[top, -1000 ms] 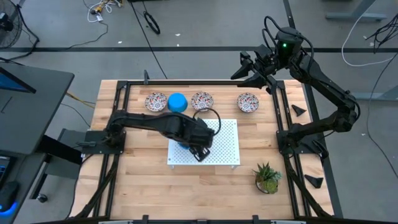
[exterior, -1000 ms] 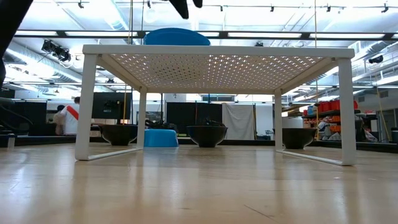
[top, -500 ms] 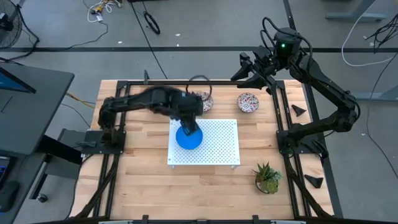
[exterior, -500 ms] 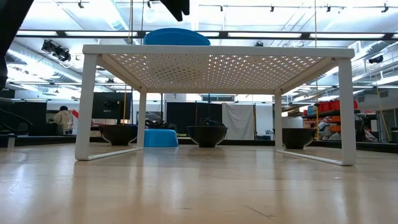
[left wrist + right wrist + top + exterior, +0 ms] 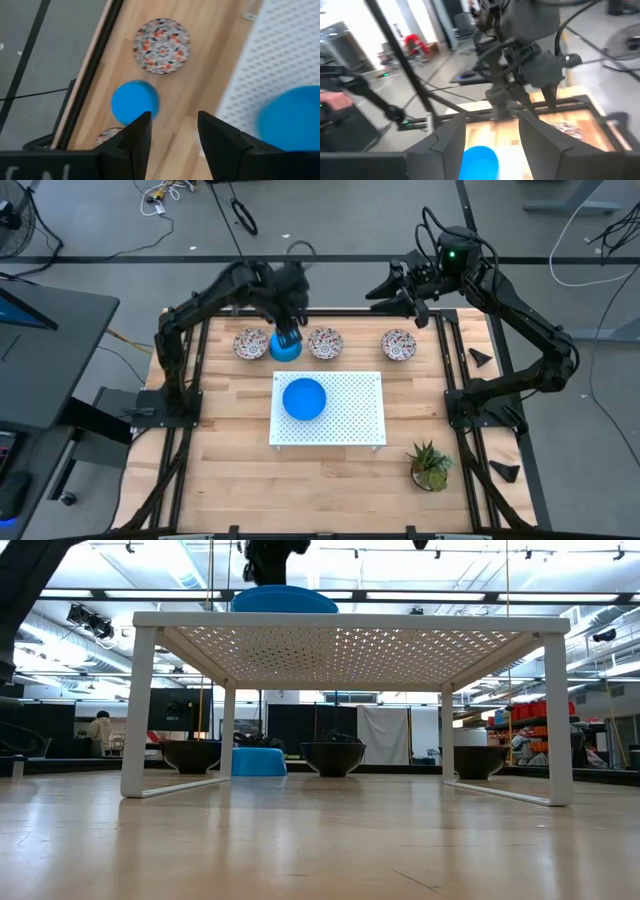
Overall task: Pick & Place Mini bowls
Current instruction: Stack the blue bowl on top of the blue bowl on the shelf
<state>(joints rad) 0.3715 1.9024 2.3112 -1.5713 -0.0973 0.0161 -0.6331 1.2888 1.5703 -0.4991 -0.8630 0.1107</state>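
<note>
One blue mini bowl (image 5: 304, 399) sits on the left part of the white perforated board (image 5: 350, 420); the low view shows it as a dome (image 5: 284, 600) on the board's top. A second blue bowl (image 5: 286, 346) stands on the table in the far row, among three patterned bowls (image 5: 249, 343) (image 5: 325, 342) (image 5: 399, 344). My left gripper (image 5: 288, 328) hangs open above that far blue bowl (image 5: 135, 101), with nothing between its fingers. My right gripper (image 5: 385, 288) is held high past the table's far edge, open and empty.
The board stands on thin legs (image 5: 139, 710) over the table's middle, with free room beneath it. A small green potted plant (image 5: 430, 466) stands near the front right. Bare wood lies to the left of and in front of the board.
My left gripper has swung up and away from the blue bowl on the board toward the table's far edge, rolling as it went, and now hangs over the far row. The bowl stays where it was on the board. My right gripper has turned a little in place.
</note>
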